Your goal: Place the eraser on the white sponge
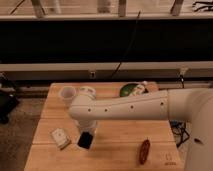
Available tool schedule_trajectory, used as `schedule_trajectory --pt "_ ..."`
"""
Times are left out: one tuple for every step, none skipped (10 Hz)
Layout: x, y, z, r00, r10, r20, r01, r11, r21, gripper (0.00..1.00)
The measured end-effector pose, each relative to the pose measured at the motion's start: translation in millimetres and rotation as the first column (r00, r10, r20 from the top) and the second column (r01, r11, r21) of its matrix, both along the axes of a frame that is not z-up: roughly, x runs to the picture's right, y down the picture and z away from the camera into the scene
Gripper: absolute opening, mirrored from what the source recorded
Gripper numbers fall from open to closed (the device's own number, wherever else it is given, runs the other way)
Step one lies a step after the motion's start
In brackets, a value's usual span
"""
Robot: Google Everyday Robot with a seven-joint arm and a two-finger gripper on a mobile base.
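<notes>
The gripper [87, 131] hangs over the near-left part of the wooden table [115, 150], clamped on the eraser [85, 140], which hangs tilted just below it. The white sponge [60, 138] lies flat on the table just left of the eraser, apart from it. To complete the step, carry the eraser left until it is centred over the sponge, level it, lower to contact, then release. The arm [130, 106] reaches in from the right, nearly horizontal, wrist bent downward.
</notes>
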State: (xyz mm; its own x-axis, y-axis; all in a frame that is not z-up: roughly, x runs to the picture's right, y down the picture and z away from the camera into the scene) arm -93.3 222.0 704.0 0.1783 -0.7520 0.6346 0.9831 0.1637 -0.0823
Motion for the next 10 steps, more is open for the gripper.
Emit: schedule_trajectory --pt "-12.2 1.6 -2.9 0.999 -0.035 0.019 0.035 0.9994 -0.002 0.00" --pt "-29.1 4.6 -3.1 0.998 -0.056 0.042 0.057 0.9984 -0.006 0.00" --pt "-44.2 6.6 -2.4 0.995 -0.078 0.060 0.078 0.9969 -0.009 0.00" --pt "-65.9 9.6 0.3 0.991 -0.108 0.082 0.110 0.9939 -0.012 0.00" --pt "-80.1 11.6 4.7 0.987 -0.127 0.097 0.130 0.9914 -0.020 0.00" --pt "-88.9 12.1 11.7 0.984 -0.140 0.108 0.144 0.9892 -0.026 0.00" --pt "-96.0 12.5 19.2 0.981 -0.152 0.116 0.157 0.9870 -0.033 0.00" --pt "-101.2 12.9 25.0 0.979 -0.162 0.121 0.168 0.9850 -0.041 0.00" --pt "-109.0 12.8 28.5 0.977 -0.168 0.131 0.175 0.9835 -0.044 0.00" --pt "-115.8 12.2 31.0 0.975 -0.176 0.138 0.184 0.9818 -0.046 0.00"
